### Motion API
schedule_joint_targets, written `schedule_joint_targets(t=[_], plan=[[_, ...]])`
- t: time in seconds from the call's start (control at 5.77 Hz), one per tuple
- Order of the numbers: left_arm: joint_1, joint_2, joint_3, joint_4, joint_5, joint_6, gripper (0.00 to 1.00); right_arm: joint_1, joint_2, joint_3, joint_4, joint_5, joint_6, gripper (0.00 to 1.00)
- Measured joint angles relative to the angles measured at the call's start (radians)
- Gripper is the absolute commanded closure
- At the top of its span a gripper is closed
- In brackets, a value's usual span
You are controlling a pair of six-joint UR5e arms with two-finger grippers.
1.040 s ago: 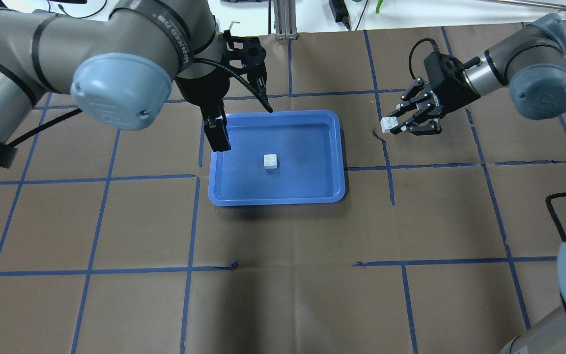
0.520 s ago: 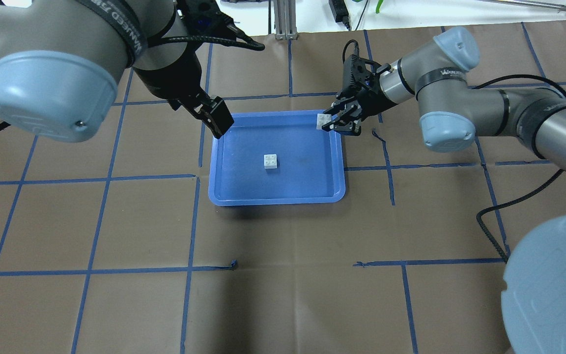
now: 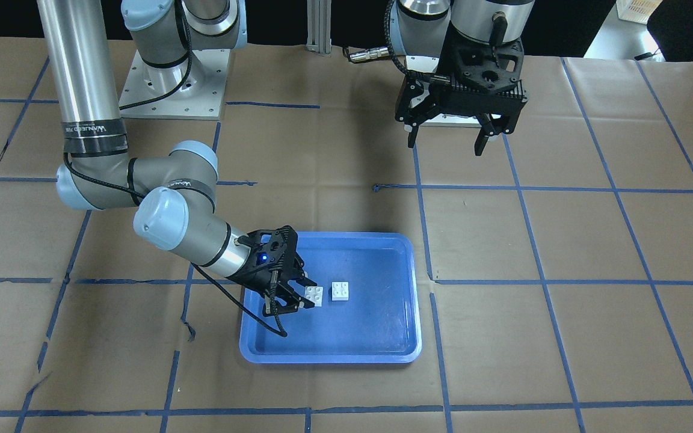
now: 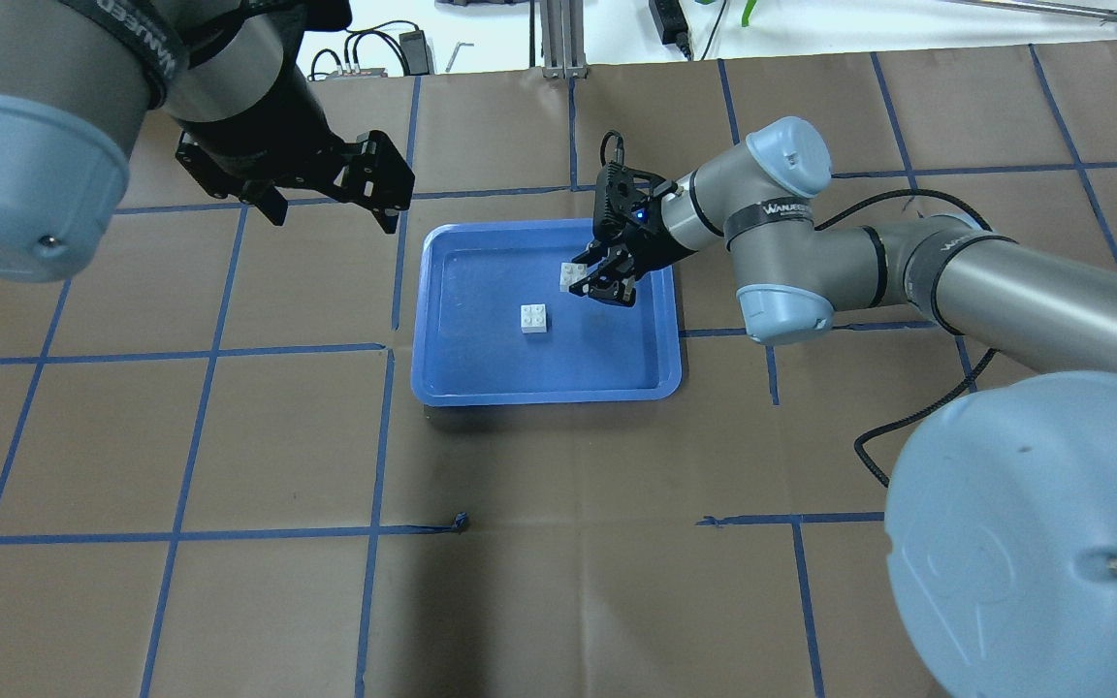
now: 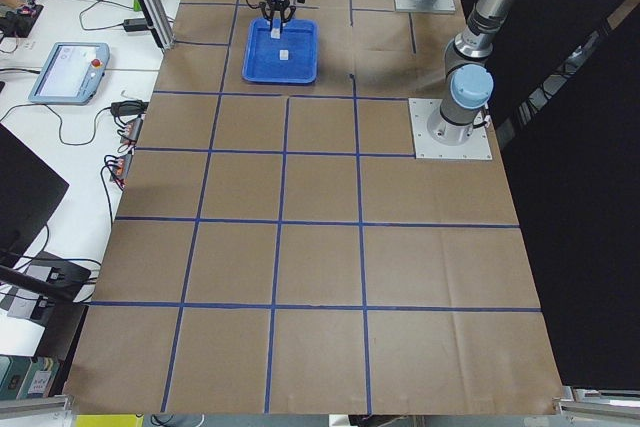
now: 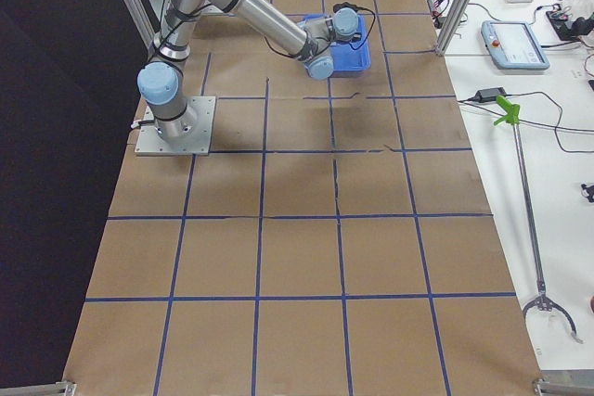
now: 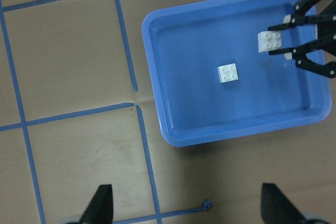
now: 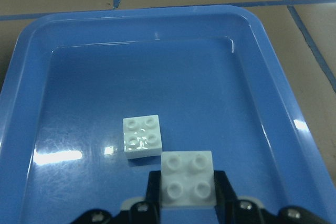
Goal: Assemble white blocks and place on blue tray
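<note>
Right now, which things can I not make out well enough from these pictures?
Underside of the held white block: right wrist view, bottom edge and right gripper cut it off; contact with the blue tray unclear.
This block and the loose white block: exterior right view, hidden behind the right arm's elbow; exterior left view, too small.
Left gripper: left wrist view, only fingertips show, at the bottom edge.

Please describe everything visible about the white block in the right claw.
The held block is a small white square brick, seemingly plastic, with four round studs facing up. The right claw grips two opposite sides. It sits level over the blue tray, near the loose block but apart from it. Whether it touches the tray floor is unclear.
</note>
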Motion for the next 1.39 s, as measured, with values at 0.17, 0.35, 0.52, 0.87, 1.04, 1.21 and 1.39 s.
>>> schedule_joint_targets(t=[0.17,0.35,0.52,0.87,1.04,1.21,1.39], plan=[[0.03,0.012,0.001,0.0,0.0,-0.008,0.01,0.006,0.013,0.022,-0.035,-0.002,0.001,0.75],[0.053,0.018,0.005,0.0,0.0,-0.009,0.01,0.009,0.02,0.04,-0.06,-0.004,0.001,0.75],[0.063,0.022,0.006,0.002,-0.002,-0.011,0.01,0.016,0.028,0.047,-0.069,-0.005,0.001,0.75],[0.073,0.026,0.006,0.003,-0.003,-0.011,0.01,0.035,0.042,0.05,-0.078,-0.014,0.003,0.74],[0.077,0.025,0.014,-0.001,-0.003,-0.01,0.01,0.037,0.044,0.05,-0.081,-0.015,0.003,0.74],[0.08,0.023,0.022,-0.007,-0.002,-0.01,0.01,0.037,0.045,0.049,-0.085,-0.016,0.003,0.74],[0.081,0.021,0.028,-0.025,0.0,-0.009,0.01,0.038,0.045,0.049,-0.089,-0.016,0.003,0.74]])
